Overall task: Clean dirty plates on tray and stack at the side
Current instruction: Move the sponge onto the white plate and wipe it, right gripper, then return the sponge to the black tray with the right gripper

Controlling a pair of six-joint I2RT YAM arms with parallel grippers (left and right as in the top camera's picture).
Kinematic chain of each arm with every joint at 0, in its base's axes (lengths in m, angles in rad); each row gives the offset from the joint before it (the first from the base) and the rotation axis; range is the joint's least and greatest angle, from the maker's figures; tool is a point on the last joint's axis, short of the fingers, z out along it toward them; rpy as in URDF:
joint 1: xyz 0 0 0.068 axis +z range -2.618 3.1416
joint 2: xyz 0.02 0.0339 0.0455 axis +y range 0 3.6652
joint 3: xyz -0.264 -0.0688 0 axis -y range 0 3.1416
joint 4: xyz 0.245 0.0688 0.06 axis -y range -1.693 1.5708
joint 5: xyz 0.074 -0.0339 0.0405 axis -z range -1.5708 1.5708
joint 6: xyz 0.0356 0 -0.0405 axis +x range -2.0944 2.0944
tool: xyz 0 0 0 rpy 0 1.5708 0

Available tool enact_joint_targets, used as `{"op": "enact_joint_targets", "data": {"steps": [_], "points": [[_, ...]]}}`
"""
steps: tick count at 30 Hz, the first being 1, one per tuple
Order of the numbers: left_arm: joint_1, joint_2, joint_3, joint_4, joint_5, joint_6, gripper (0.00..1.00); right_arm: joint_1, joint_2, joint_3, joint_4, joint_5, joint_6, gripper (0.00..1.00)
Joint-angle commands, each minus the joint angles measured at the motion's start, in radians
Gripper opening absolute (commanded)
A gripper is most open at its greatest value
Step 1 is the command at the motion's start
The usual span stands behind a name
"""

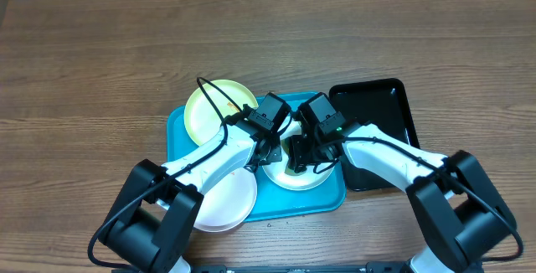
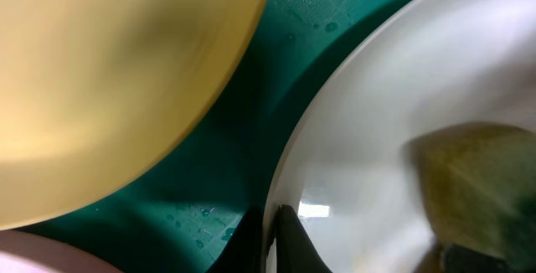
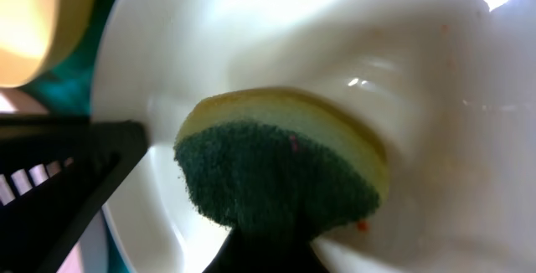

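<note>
Nearby, a yellow-green plate (image 1: 209,105) and black tray (image 1: 385,110) flank the white plate (image 1: 299,182).

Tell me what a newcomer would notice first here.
The right gripper presses a yellow-green sponge into a white plate on the blue tray, while the left gripper pinches its rim. A yellow plate lies behind it on the same tray, and a black tray sits to the right.

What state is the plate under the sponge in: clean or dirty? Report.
Dirty: small orange specks show on the white plate beside the sponge.
</note>
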Motion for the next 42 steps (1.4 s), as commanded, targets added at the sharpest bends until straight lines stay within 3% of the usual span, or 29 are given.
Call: {"op": "enact_joint_targets", "data": {"steps": [1, 12, 24, 33, 42], "points": [[0.005, 0.031, -0.032, -0.024, -0.055, -0.013, 0.04, 0.01, 0.027, -0.003, 0.024, 0.003, 0.005, 0.04], [0.005, 0.031, -0.032, -0.026, -0.055, -0.01, 0.04, -0.021, 0.029, -0.003, -0.026, 0.148, 0.023, 0.04], [0.005, 0.031, -0.032, -0.026, -0.055, -0.01, 0.04, -0.107, 0.019, 0.114, -0.165, 0.079, -0.026, 0.04], [0.005, 0.031, -0.032, -0.027, -0.055, -0.001, 0.04, -0.12, -0.041, 0.328, -0.373, 0.04, -0.058, 0.04], [0.005, 0.028, -0.023, -0.042, -0.055, 0.011, 0.04, -0.247, -0.098, 0.375, -0.602, 0.232, -0.076, 0.04]]}}
